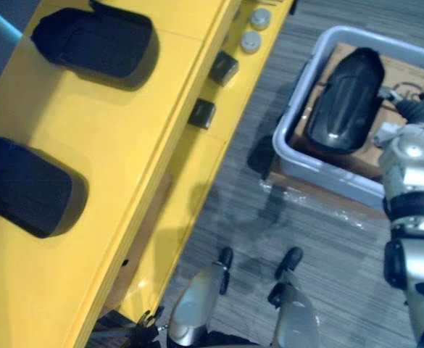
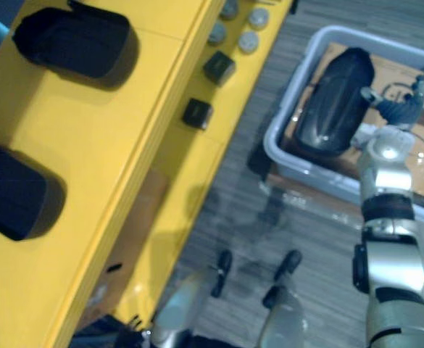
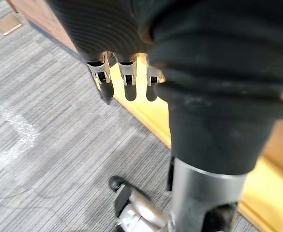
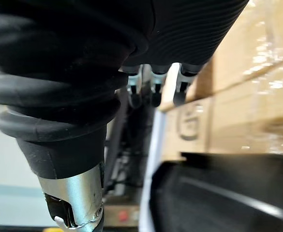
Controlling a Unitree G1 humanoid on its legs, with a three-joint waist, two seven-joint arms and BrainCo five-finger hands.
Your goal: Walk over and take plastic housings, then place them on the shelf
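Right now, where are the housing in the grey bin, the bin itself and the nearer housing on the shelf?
housing in the bin [image 1: 346, 94], left eye view, its middle.
grey bin [image 1: 327, 174], left eye view, its near wall.
nearer shelf housing [image 1: 23, 185], left eye view, its middle.

Two matte blk housings [image 1: 96, 45] [image 1: 23, 185] sit on my yellow shelf [image 1: 125, 145] top, hollow side up, one twd its far end, one nearer me. Third housing [image 1: 346, 101], glossy blk, domed side up, lies in grey bin [image 1: 298, 156] right of shelf, on cardboard [image 1: 404, 72].
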